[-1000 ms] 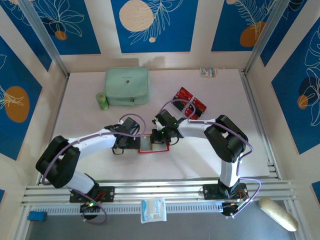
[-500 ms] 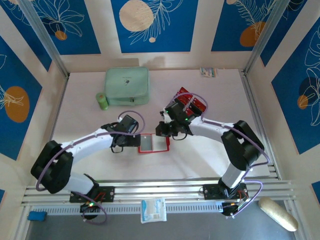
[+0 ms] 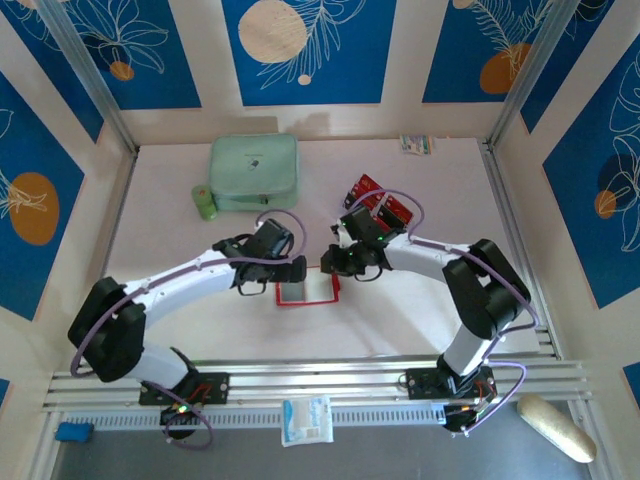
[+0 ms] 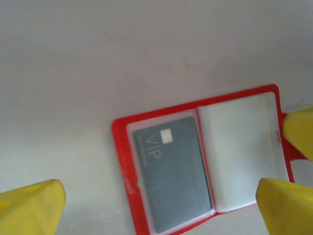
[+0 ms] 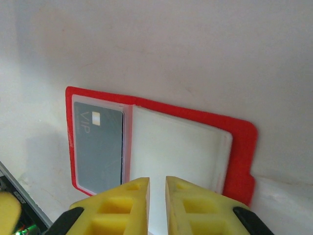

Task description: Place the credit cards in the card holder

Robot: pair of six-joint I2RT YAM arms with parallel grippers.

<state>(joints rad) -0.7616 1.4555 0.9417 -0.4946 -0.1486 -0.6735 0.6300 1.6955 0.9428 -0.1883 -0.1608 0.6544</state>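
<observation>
Barely parted claw [image 5: 157, 188] over the open card holder [image 5: 242, 147].

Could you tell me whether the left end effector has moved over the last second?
Yes. Against the mint-green case, the left end effector has shifted rightward, toward the card holder.

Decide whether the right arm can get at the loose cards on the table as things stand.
Probably yes: the cards lie close by its empty tool; only its own cable loops over them.

Left arm [image 3: 180, 280]: mine, extended forward and inward. Left gripper [image 3: 290, 272]: aimed down, jaws at full spread, empty. Right arm [image 3: 430, 255]: elbow bent, forearm angled inward. Right gripper [image 5: 157, 198]: low, jaws parted by a narrow slit, empty.
</observation>
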